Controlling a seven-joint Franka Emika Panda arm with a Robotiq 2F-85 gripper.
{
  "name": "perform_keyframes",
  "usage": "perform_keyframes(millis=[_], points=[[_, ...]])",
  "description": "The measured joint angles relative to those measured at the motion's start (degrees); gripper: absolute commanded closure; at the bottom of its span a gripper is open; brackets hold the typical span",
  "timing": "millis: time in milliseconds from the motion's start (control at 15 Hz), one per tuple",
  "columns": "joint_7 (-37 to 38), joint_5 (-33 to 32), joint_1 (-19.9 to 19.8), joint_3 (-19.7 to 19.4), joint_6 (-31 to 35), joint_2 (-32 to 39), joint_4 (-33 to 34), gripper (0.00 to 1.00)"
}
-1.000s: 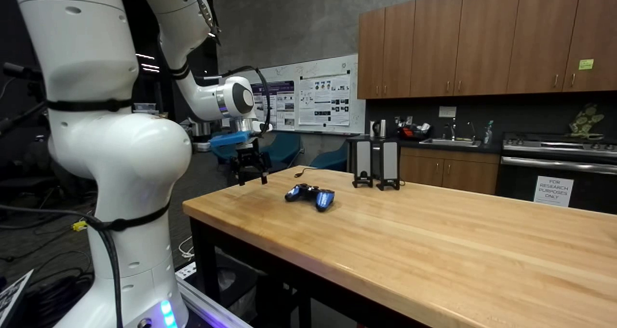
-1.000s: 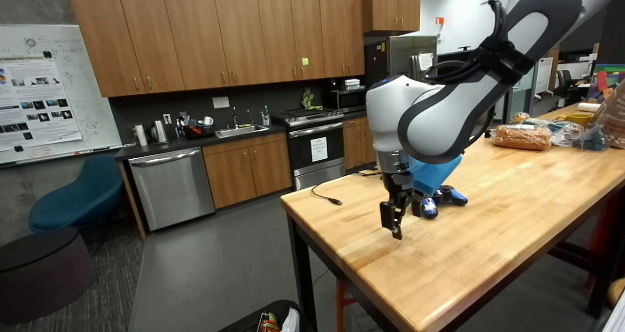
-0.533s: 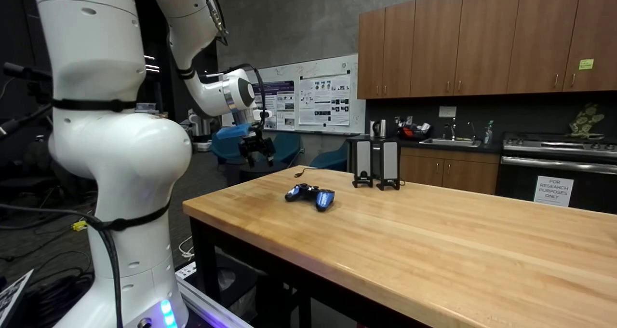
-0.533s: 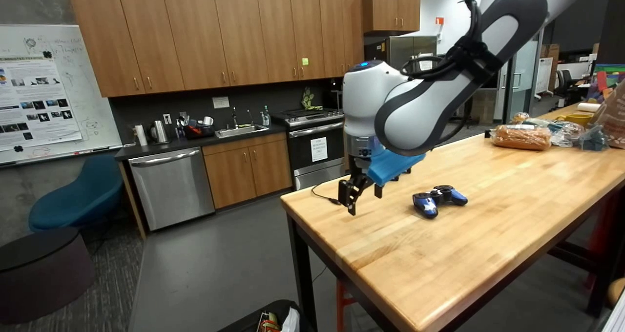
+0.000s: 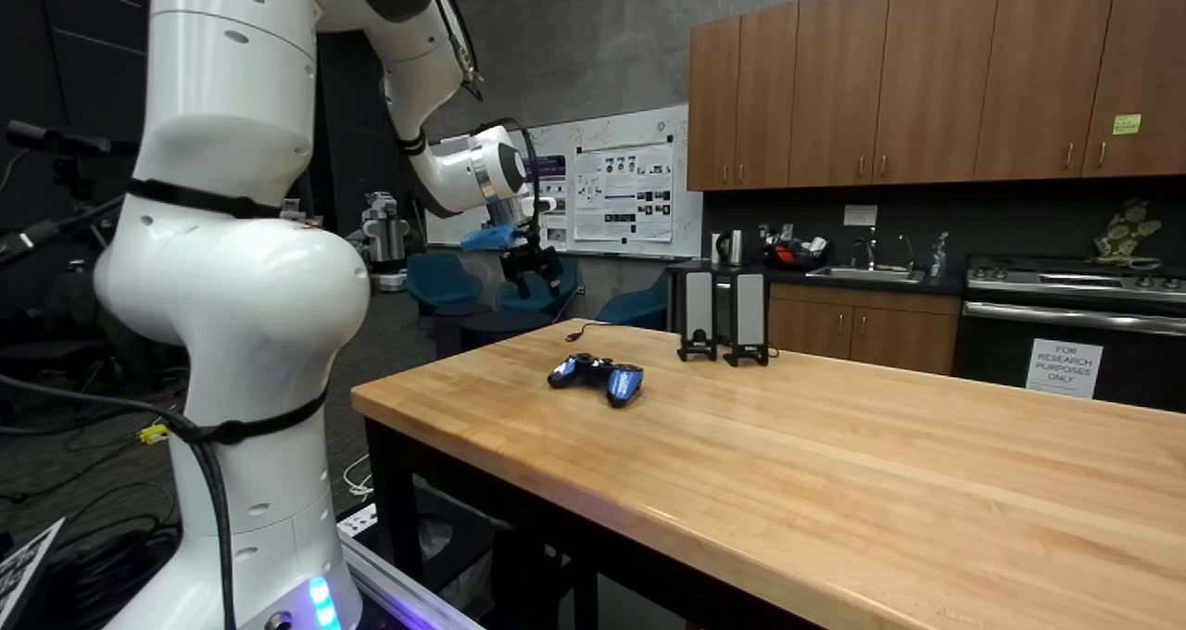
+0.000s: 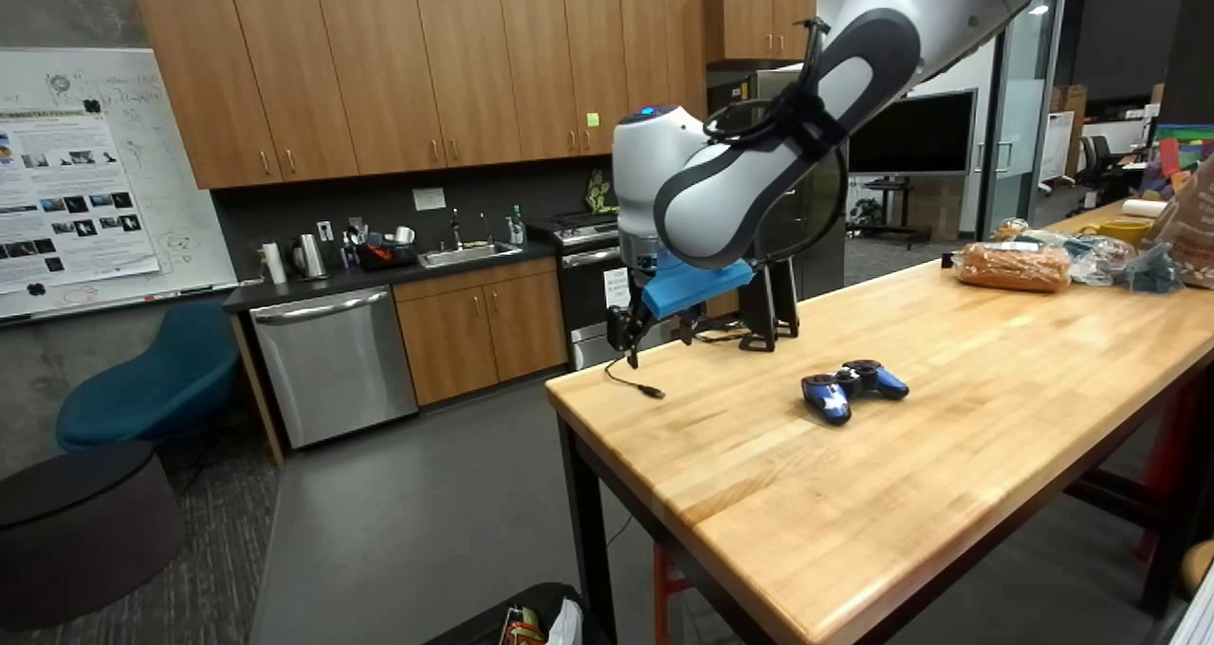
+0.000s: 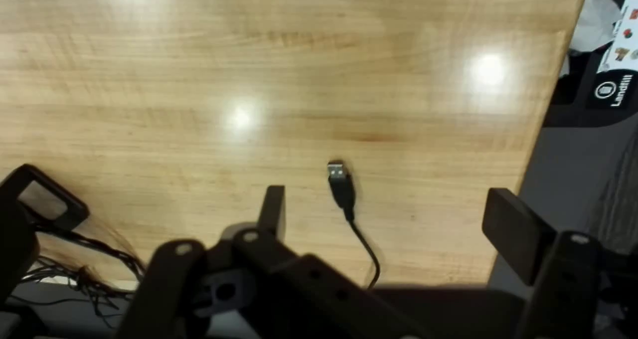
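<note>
My gripper (image 7: 393,219) is open and empty above the wooden table. Its black fingers (image 7: 516,232) stand wide apart. Between and below them in the wrist view lies a black USB plug (image 7: 342,189) on a thin cable, not touched. The plug shows on the table in both exterior views (image 5: 573,336) (image 6: 652,392). The gripper (image 5: 539,287) hangs near the table's corner, also seen in an exterior view (image 6: 658,346). A blue and black game controller (image 5: 624,384) lies on the table apart from the gripper, in both exterior views (image 6: 827,400).
Two grey and black speakers (image 5: 698,306) (image 5: 749,310) stand by the table's far edge. Tangled cables (image 7: 89,284) lie at the lower left of the wrist view. Wrapped bread (image 6: 1013,267) and bags lie at the table's far end. A Landfill bin (image 7: 615,92) stands beyond the table edge.
The arm has swung and risen, carrying the open gripper away from beside the controller to above the USB cable end. The controller, speakers and cable have not moved.
</note>
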Motion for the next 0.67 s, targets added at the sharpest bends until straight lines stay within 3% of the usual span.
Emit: perform_keyframes(millis=[667], points=[[-1.9,2.2,0.1,-8.7,-14.7,14.0,22.0,0.0]])
